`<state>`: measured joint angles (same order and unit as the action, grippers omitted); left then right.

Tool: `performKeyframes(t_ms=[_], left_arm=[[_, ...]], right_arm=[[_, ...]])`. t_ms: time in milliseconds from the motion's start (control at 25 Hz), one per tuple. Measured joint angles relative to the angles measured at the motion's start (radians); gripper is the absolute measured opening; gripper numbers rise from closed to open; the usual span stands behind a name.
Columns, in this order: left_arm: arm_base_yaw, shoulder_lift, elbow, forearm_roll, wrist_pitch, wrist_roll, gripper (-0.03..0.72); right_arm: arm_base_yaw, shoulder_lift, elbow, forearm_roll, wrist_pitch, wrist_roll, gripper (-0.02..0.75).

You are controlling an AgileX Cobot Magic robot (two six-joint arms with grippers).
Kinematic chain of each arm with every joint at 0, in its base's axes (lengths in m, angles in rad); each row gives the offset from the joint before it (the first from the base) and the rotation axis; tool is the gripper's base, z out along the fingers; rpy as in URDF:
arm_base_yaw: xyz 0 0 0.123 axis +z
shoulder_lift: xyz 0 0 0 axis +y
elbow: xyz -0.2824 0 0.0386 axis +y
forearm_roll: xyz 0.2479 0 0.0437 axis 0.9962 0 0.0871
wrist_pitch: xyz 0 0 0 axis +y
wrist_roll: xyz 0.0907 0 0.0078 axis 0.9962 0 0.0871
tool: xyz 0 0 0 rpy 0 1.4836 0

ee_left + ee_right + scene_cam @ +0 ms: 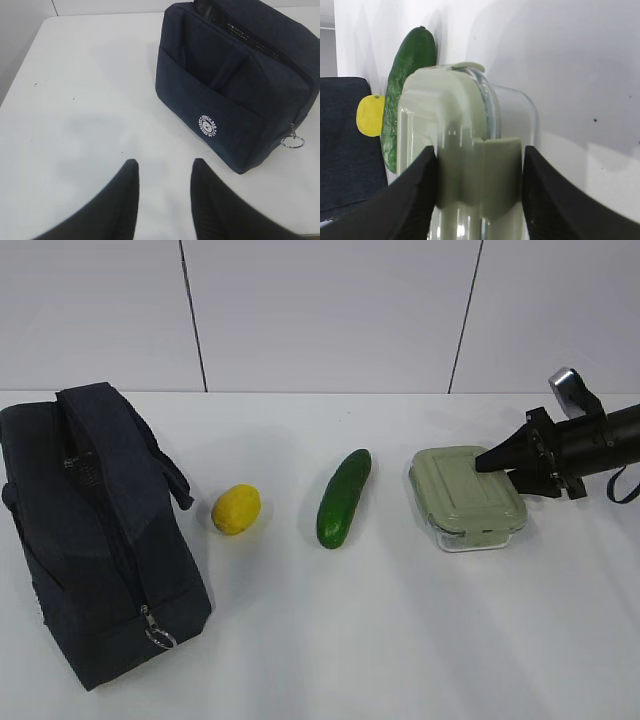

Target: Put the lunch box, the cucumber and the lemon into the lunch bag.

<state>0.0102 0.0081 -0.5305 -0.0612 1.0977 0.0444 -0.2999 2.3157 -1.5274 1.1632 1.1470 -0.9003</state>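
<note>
Right wrist view puts my right gripper [480, 192] around the near end of the lunch box [465, 145]: one finger lies against each side of the pale green lid clip, the jaws part-spread with the box filling the space between them. The fingers look pressed to the clip, though I cannot tell how firmly. Beyond my fingertips the lid runs away to its far rounded edge, where the clear glass wall curves out to the right of the lid. Bare white table [580, 75] lies open to the right of that wall. To the left of the box, past my left-hand finger, the cucumber [402, 95] lies just beside the lid's long edge, and the lemon [370, 116] sits on its far side, next to the dark lunch bag [345, 145].

From the exterior view my right arm comes in low from the right edge, fingertips over the box's right end [508, 462]. Cucumber [344, 498], lemon [236, 509] and bag [85, 530] stand in a row away from me, each apart from the next.

My left gripper [162, 197] hangs empty over bare table, jaws apart. The bag [235, 85] stands ahead and to the right of these fingers, its logo side facing me, the zipper ring [292, 141] at its right corner. Ahead and left is open tabletop out to the table's edge.
</note>
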Motion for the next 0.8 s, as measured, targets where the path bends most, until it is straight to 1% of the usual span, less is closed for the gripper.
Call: performKeyframes(t_ms=[520,800], left_arm=[[0.0,0.0,0.0,0.0,0.0,0.0,0.239],[0.0,0.0,0.0,0.0,0.0,0.0,0.239]], right_arm=[[0.004,-0.097,0.002,-0.01,0.0,0.025,0.384],[0.053,-0.227,0.002,-0.02,0.007,0.069,0.383]])
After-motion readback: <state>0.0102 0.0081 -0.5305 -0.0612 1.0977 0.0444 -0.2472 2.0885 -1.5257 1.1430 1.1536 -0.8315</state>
